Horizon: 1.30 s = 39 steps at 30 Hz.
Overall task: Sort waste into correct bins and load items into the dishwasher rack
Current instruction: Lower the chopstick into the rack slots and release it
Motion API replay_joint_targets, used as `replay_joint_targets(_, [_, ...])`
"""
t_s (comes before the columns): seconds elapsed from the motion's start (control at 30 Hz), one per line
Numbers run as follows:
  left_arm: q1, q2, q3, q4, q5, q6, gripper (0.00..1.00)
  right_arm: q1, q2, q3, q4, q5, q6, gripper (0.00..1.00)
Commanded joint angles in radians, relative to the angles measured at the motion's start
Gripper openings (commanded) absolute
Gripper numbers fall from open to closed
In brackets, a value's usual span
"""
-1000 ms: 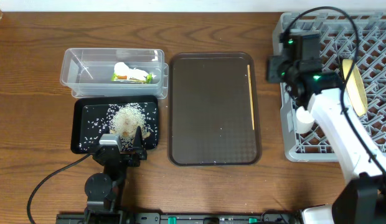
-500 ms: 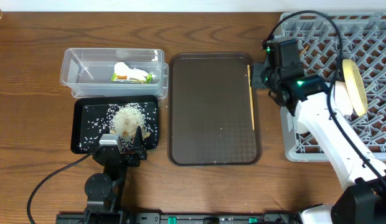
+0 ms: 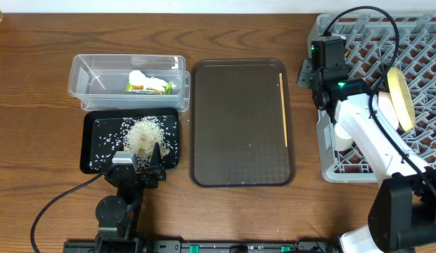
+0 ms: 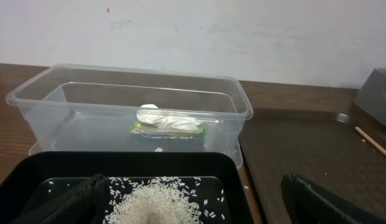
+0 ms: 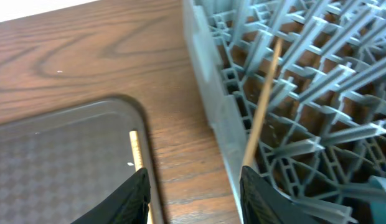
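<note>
My right gripper (image 3: 306, 73) hangs over the strip of table between the brown tray and the dishwasher rack (image 3: 330, 169), open with nothing between its fingers (image 5: 128, 198). One chopstick (image 5: 261, 106) leans inside the rack (image 5: 211, 81), just beyond my right fingertip. The other chopstick (image 3: 283, 109) lies along the brown tray's right side (image 5: 136, 152). A yellow-green plate (image 3: 401, 98) stands on edge in the rack. The clear tub (image 3: 88, 84) holds the snack wrapper (image 4: 171, 129) and white scrap (image 4: 162, 118). My left gripper (image 3: 146, 151) stands wide open over the rice heap (image 4: 159, 202) in the black tray (image 3: 95, 123).
The dark brown serving tray (image 3: 232, 123) sits mid-table between the bins and the rack. A white piece (image 3: 342, 133) in the rack's near left corner is partly hidden by my right arm. A cable loops over the rack's far side (image 3: 376, 21).
My right gripper swung left to the tray's far right corner, then came back right to the rack's left wall. The chopstick on the tray has not moved. The left arm stayed still.
</note>
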Motion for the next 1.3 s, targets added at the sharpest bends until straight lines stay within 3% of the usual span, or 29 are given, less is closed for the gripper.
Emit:
replay_joint_targets(0.0, [0.004,0.000,-0.027,-0.013,0.006,0.010,0.91,-0.040,0.004,0.004,0.002,0.052,0.036,0.44])
replay_joint_targets(0.33, [0.004,0.000,-0.027,-0.013,0.006,0.010,0.90,-0.082,0.126,0.004,0.099,0.062,0.070,0.28])
replay_joint_targets(0.57, [0.004,0.000,-0.027,-0.013,0.006,0.010,0.91,-0.083,0.156,0.004,0.080,0.063,0.070,0.24])
replay_joint_targets(0.87, [0.004,0.000,-0.027,-0.013,0.006,0.010,0.91,-0.088,0.060,0.004,-0.054,0.062,0.070,0.24])
replay_joint_targets(1.13, [0.004,0.000,-0.027,-0.013,0.006,0.010,0.90,-0.087,0.002,0.004,0.003,-0.037,0.071,0.36])
replay_joint_targets(1.27, [0.004,0.000,-0.027,-0.013,0.006,0.010,0.90,-0.088,0.028,0.004,0.024,-0.032,0.071,0.33])
